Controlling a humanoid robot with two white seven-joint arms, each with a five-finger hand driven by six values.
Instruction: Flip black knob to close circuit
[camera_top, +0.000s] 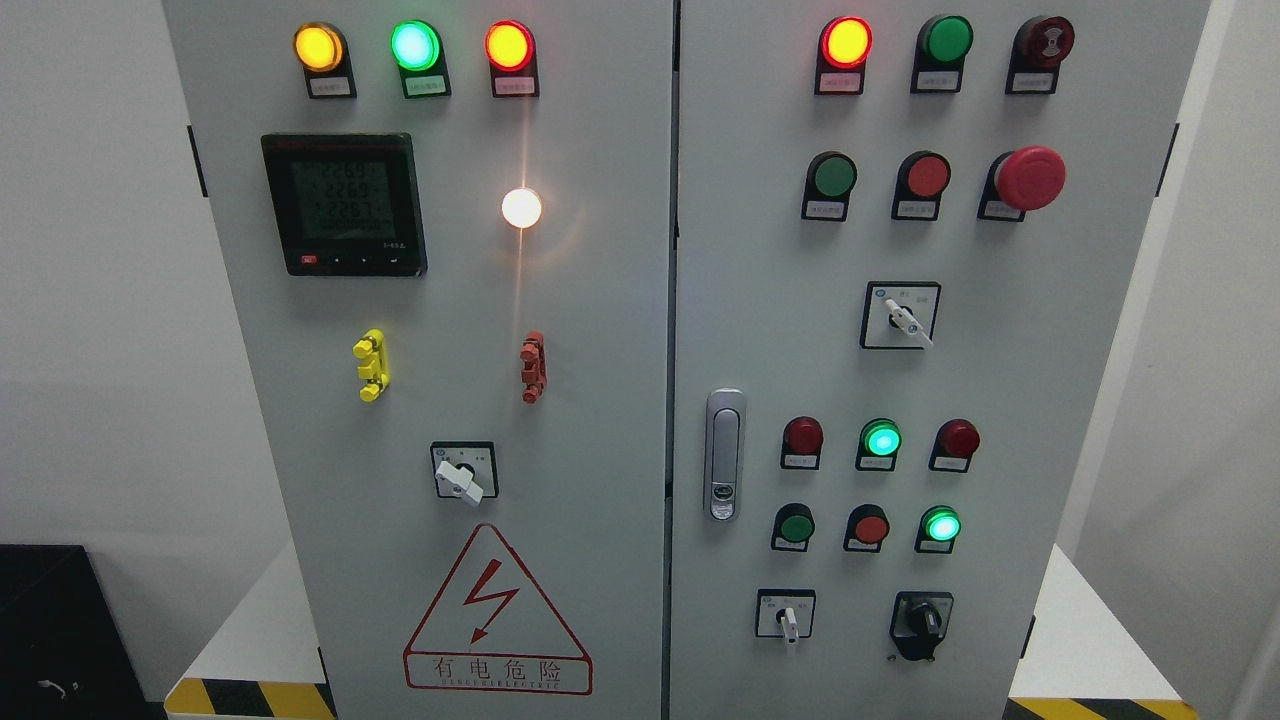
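Head view shows no hand, so neither one's state nor which is nearer can be told. The black knob (922, 622) sits low on the cabinet's right door (1050, 350), right of a white-levered selector switch (787, 615), its grip roughly upright; probably the right arm's reach.

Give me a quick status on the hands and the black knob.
Neither hand in view. Black knob at lower right of right door, untouched, handle pointing down. Nothing blocking it; white selector switch sits to its left.

Digital meter (344, 204), lit white lamp (521, 208), red mushroom button (1029, 178), warning triangle (497, 615)
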